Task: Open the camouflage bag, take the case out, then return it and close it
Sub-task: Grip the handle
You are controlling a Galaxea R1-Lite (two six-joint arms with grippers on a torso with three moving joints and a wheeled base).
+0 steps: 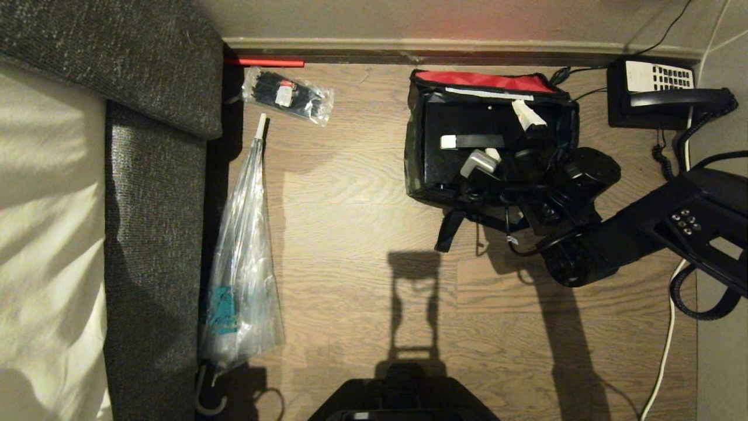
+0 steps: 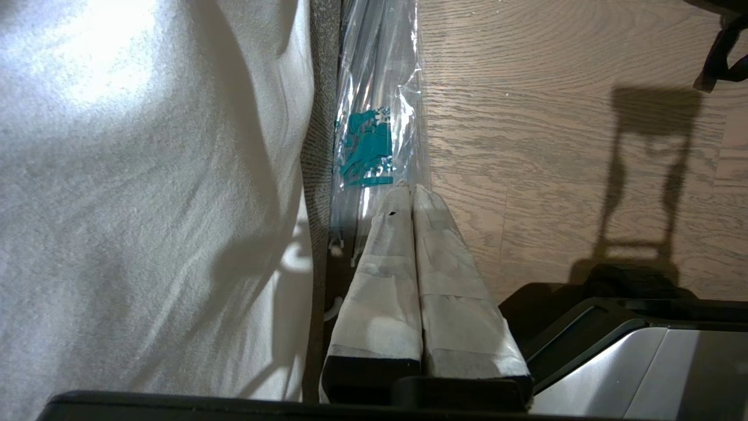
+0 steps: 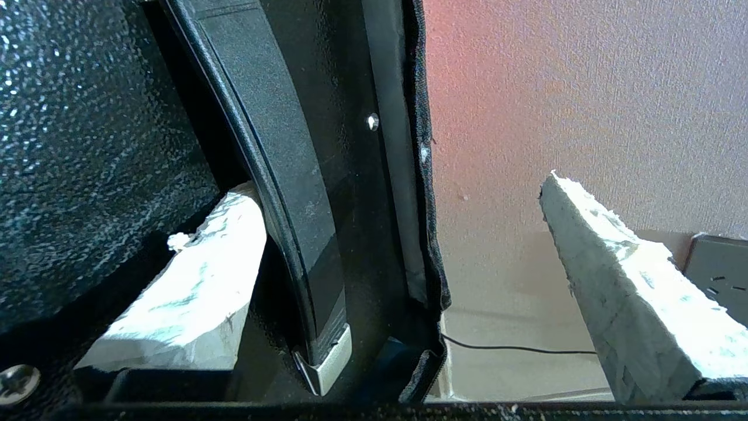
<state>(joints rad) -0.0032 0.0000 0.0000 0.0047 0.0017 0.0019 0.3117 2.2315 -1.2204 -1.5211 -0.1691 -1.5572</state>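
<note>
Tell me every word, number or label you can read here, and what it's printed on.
No text here can be read.
Teal print on the clear plastic umbrella sleeve: too blurred.
Keypad of the desk telephone: too small.
Red-and-white label in the bag of cable ties: too small.

Premises are presenting as a hotel-type bedroom. A bed (image 1: 52,234) in white linen is sitting beside a grey headboard (image 1: 152,193); a corded desk phone (image 1: 654,93) is lying on the wood-laminate floor (image 1: 362,204) against the skirting; a bagged umbrella (image 1: 242,275) is lying nearby.
</note>
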